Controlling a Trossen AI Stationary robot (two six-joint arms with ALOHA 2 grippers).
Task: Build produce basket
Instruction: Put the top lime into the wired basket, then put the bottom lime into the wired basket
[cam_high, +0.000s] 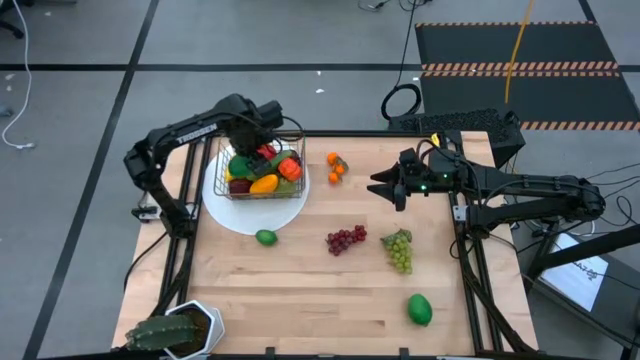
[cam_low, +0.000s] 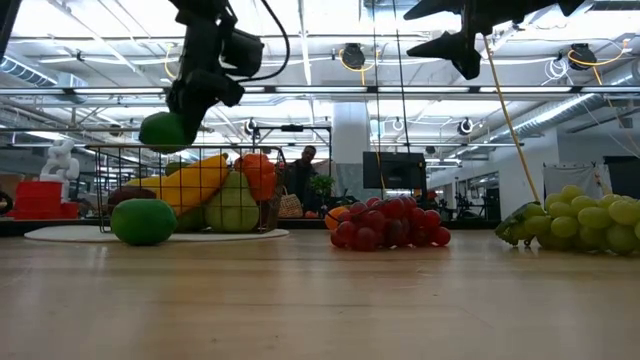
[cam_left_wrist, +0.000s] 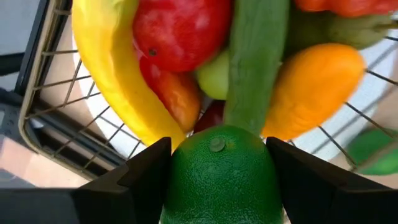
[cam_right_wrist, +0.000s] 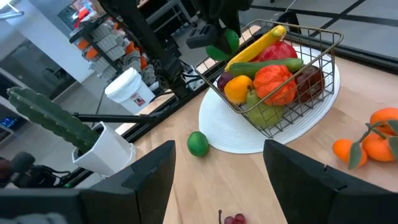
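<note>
The wire basket (cam_high: 266, 172) stands on a round white plate (cam_high: 250, 212) at the far left, holding a banana (cam_left_wrist: 115, 81), a red apple (cam_left_wrist: 180, 28), a cucumber (cam_left_wrist: 255, 56) and other produce. My left gripper (cam_high: 243, 135) hangs over the basket's far left part, shut on a green lime (cam_left_wrist: 217, 174), which shows just above the rim in the low view (cam_low: 165, 131). My right gripper (cam_high: 384, 187) is open and empty, raised over the table's far right. My left gripper pinches the lime's two opposite sides (cam_left_wrist: 177, 177) between its two fingers (cam_left_wrist: 146, 174). The fingers come from above and point down. The lime hangs clear above the basket's produce, its stem dimple (cam_left_wrist: 216, 144) visible to my left wrist camera.
Loose on the table lie another lime (cam_high: 265, 237), red grapes (cam_high: 345, 239), green grapes (cam_high: 399, 250), small oranges (cam_high: 336, 166) and a larger green fruit (cam_high: 419, 309). A potted cactus (cam_high: 175, 330) stands at the near left corner.
</note>
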